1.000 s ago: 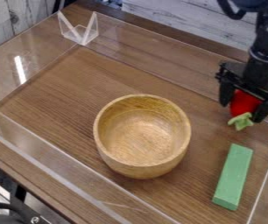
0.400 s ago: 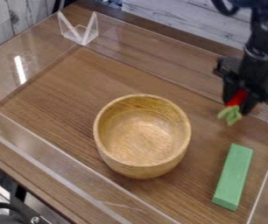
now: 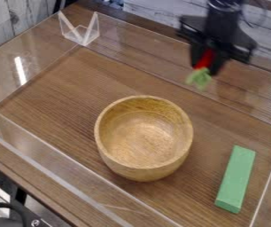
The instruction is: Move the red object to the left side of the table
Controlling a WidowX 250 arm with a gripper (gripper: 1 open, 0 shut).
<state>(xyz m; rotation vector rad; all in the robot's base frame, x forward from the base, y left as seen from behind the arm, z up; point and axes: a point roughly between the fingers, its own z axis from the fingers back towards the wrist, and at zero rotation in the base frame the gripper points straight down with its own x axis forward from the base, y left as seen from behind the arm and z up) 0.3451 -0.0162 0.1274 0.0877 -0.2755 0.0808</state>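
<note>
Hanging clear above the table (image 3: 67,97), the gripper (image 3: 205,64) pinches the red object (image 3: 202,70) between its dark jaws, the toy's green leafy end drooping below — blurred by motion. A second earlier the same hand stood low at the right edge, jaws spread around the toy on the wood; now it is higher and well to the left, beyond the far side of the wooden bowl (image 3: 144,136). Bowl and green block (image 3: 235,177) lie unchanged.
</note>
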